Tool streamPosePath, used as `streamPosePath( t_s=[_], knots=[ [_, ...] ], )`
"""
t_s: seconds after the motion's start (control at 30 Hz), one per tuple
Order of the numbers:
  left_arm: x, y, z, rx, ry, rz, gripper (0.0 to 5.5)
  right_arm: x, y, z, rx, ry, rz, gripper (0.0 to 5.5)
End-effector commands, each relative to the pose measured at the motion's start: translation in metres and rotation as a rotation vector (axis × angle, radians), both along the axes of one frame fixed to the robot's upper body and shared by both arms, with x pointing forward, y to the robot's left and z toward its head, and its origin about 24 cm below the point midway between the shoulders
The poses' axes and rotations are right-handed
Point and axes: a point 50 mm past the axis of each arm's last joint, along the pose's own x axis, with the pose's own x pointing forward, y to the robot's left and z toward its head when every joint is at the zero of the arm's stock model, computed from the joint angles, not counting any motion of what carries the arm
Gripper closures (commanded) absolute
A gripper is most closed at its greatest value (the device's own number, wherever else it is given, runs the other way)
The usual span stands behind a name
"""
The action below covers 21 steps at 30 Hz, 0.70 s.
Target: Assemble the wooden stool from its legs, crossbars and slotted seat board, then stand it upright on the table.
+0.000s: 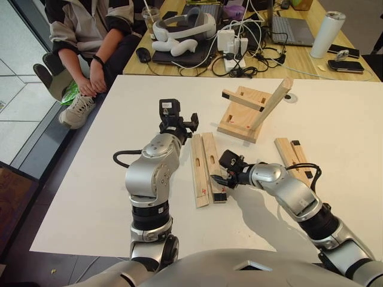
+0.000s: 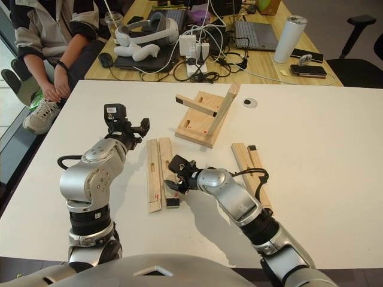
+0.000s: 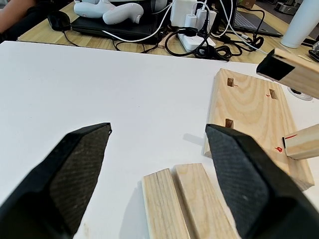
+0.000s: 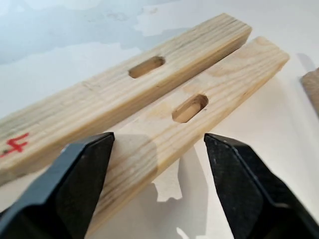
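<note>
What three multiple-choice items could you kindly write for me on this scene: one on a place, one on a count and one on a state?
1. Where is the right gripper relative to the slotted bars?
A. Beyond their far end
B. Over their near end
C. Well off to their left

2. How many slotted bars lie side by side at the right gripper?
A. Two
B. Four
C. Six

3. What state is the left gripper in?
A. Shut on a slotted bar
B. Shut and empty
C. Open and empty

Answers:
1 B: the head views show it at the end of the bars nearest the robot.
2 A: the right wrist view shows two bars touching, each with one slot.
3 C: the left wrist view shows its jaws wide apart with nothing held between them.
</note>
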Motion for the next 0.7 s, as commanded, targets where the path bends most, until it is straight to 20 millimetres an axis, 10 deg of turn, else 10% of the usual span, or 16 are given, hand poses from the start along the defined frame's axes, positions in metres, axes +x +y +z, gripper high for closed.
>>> streamPosePath(
  t_s=[0.03,0.27,0.5,0.7],
  knots=[
    [0.002,-0.003,0.0,0.0,-0.002,0.012,1.98,0.015,-0.034,-0.015,-0.153,0.008,-0.101,2.18],
    [0.002,-0.005,0.0,-0.006,-0.007,0.015,1.98,0.033,-0.028,0.0,0.107,0.045,-0.401,1.95],
    [0.002,-0.006,0.0,-0.006,-0.008,0.017,1.98,0.02,-0.034,-0.003,0.062,0.078,-0.34,0.74],
    [0.002,-0.007,0.001,-0.007,-0.009,0.012,1.98,0.017,-0.043,-0.013,0.0,0.114,-0.318,0.74]
  ],
)
